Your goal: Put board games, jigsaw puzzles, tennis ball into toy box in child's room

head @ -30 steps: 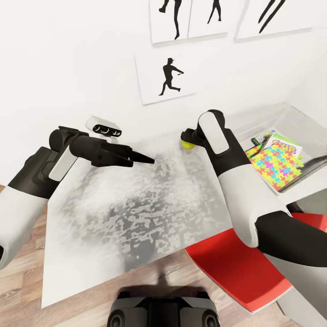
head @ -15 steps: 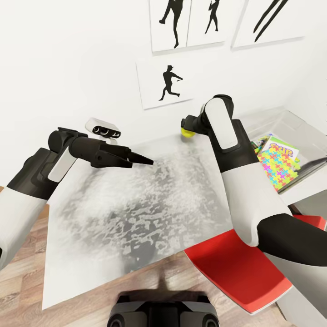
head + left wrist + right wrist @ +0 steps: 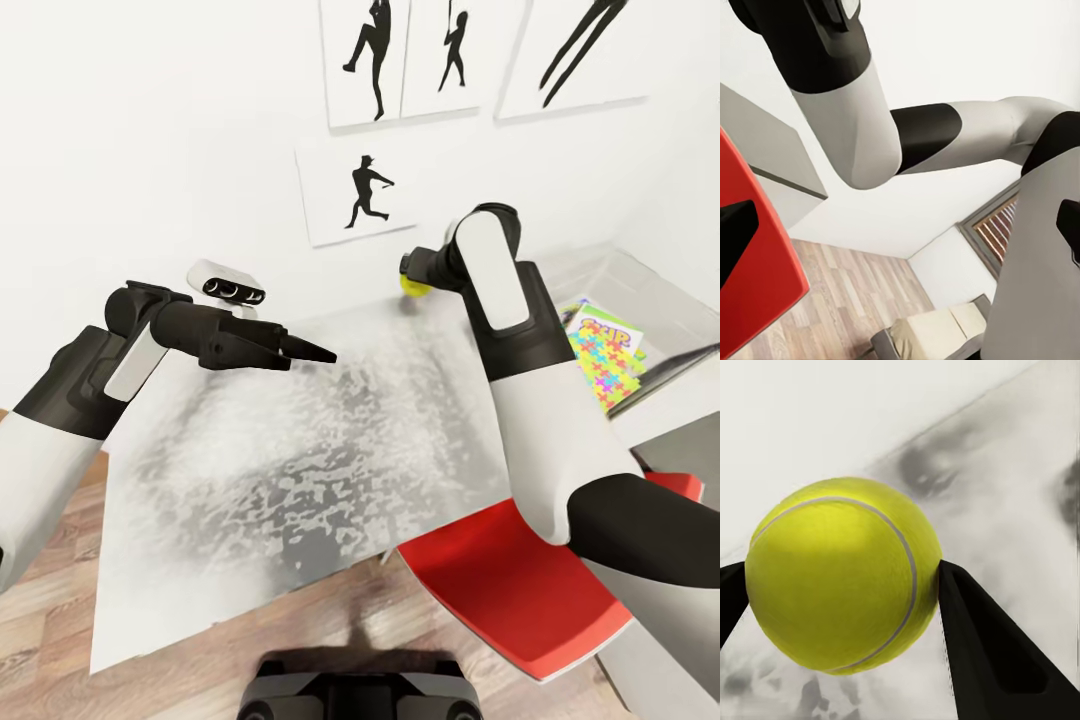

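The yellow-green tennis ball (image 3: 412, 286) (image 3: 844, 574) is pinched between the two black fingers of my right gripper (image 3: 412, 278), a little above the far edge of the pale table (image 3: 300, 450). To the right stands the grey toy box (image 3: 645, 265). Inside it lie a bright jigsaw puzzle (image 3: 606, 366) and a board game lettered SKIP (image 3: 600, 325). My left gripper (image 3: 325, 354) hovers over the table's left part, open and holding nothing. Beyond it in the left wrist view, the beige bed (image 3: 934, 334) is seen far off.
A red chair seat (image 3: 520, 590) sits under the table's near right corner, below my right arm. A small white device with dark lenses (image 3: 228, 285) is mounted on my left arm's wrist. Black silhouette pictures (image 3: 362, 190) hang on the white wall behind.
My right gripper has lifted the tennis ball higher, toward the wall. The head view has turned slightly, sliding the toy box away from the right edge. The left arm stays put.
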Controlling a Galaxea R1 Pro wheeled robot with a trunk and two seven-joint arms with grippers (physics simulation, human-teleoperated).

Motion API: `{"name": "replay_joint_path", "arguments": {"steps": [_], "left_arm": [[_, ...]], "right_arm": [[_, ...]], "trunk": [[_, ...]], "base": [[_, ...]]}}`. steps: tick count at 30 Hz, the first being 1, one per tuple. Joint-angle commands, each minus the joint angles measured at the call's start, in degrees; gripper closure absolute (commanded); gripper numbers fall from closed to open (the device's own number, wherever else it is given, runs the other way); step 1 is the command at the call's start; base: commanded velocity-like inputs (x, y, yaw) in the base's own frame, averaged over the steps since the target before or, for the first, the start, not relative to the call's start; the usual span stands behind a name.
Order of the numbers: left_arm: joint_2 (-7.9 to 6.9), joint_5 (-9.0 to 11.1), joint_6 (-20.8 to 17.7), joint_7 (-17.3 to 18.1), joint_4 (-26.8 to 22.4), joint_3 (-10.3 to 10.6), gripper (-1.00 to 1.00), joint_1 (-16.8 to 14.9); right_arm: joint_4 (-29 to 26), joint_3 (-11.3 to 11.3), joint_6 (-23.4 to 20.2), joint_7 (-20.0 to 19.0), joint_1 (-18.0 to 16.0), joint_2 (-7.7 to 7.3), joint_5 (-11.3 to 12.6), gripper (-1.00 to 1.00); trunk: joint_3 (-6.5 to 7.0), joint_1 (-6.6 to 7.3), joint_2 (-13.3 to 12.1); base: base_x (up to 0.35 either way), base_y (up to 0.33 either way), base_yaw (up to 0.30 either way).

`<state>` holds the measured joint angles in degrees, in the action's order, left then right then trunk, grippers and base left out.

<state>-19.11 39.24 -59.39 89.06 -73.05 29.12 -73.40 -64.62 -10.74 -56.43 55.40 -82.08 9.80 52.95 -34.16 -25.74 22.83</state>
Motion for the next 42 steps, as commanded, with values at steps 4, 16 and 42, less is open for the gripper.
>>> {"name": "replay_joint_path", "arguments": {"steps": [4, 16, 42], "left_arm": [[-0.06, 0.05, -0.61, 0.24, 0.01, 0.15, -1.0, -0.08], [0.0, -2.0, -0.61, 0.24, 0.01, 0.23, -1.0, 0.01], [0.16, -3.99, -0.61, 0.22, 0.01, 0.37, -1.0, 0.83]], "right_arm": [[-0.6, 0.12, 0.22, 0.82, -0.01, -0.29, 0.62, 1.0], [-0.77, 0.65, 0.9, 0.89, -0.07, -3.1, 0.49, 1.0], [-0.23, 0.63, 1.24, 0.85, 0.19, -5.37, 0.4, 1.0]], "trunk": [[0.3, -0.04, 0.09], [1.44, -0.04, 0.09], [3.92, -0.04, 0.09]], "base": [[0.0, 0.0, 0.0], [-0.002, 0.0, 0.0], [-0.057, -0.105, -0.082]]}}
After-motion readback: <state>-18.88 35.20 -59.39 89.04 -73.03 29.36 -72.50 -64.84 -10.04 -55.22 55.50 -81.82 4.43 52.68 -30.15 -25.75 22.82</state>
